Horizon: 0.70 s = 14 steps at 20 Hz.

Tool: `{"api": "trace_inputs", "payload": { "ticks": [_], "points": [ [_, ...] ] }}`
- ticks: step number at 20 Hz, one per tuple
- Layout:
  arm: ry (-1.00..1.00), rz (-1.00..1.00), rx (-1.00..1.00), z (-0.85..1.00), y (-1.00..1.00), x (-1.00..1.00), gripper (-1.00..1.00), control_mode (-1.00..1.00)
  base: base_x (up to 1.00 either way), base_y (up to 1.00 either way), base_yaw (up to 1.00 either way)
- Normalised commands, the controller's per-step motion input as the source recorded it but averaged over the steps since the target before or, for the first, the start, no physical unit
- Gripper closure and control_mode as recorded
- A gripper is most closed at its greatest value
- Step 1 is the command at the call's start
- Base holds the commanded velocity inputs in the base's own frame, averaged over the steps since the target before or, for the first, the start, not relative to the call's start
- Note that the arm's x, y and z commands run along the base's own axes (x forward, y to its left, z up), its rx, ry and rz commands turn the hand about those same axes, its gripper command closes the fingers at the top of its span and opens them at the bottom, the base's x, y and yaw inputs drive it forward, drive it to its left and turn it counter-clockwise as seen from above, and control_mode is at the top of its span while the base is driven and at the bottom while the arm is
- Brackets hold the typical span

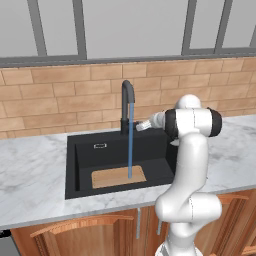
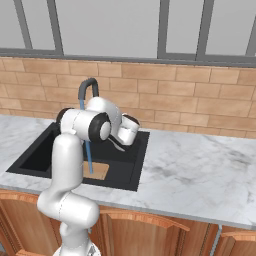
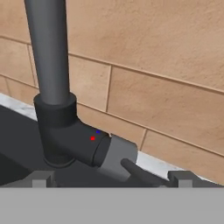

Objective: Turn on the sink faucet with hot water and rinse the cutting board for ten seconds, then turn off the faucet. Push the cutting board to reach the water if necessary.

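Observation:
The dark gooseneck faucet (image 1: 128, 100) stands behind the black sink (image 1: 86, 152) and a thin blue stream of water (image 1: 130, 147) falls from its spout. The stream lands on the right part of the light-brown cutting board (image 1: 118, 176), which lies flat on the basin floor. My gripper (image 1: 141, 125) is at the right of the faucet's base, open and holding nothing. In the hand view the gripper (image 3: 112, 178) straddles the thin side lever (image 3: 139, 172), its fingertips (image 3: 41, 178) well apart on either side. The faucet base (image 3: 63, 129) carries a red and a blue dot.
A marble counter (image 1: 35, 170) surrounds the sink, with a brick backsplash (image 1: 60, 95) and windows behind. The arm (image 2: 75, 150) hides part of the basin in the right base view, where the water (image 2: 89, 157) and board (image 2: 97, 172) show beside it. Wooden cabinets run below.

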Motion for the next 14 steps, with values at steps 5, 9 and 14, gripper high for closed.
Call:
{"api": "trace_inputs", "payload": {
  "ticks": [5, 9, 14],
  "points": [
    [0.01, 0.0, 0.0, 0.0, 0.24, -0.01, -1.0, -1.0, 0.0, 0.0, 0.0],
    [0.03, 0.0, 0.0, -0.04, 0.21, -0.16, -1.0, -1.0, 0.0, 0.0, 0.0],
    [0.01, 0.0, 0.0, -0.15, 0.07, -0.2, -1.0, -1.0, 0.0, 0.0, 0.0]
  ]
}}
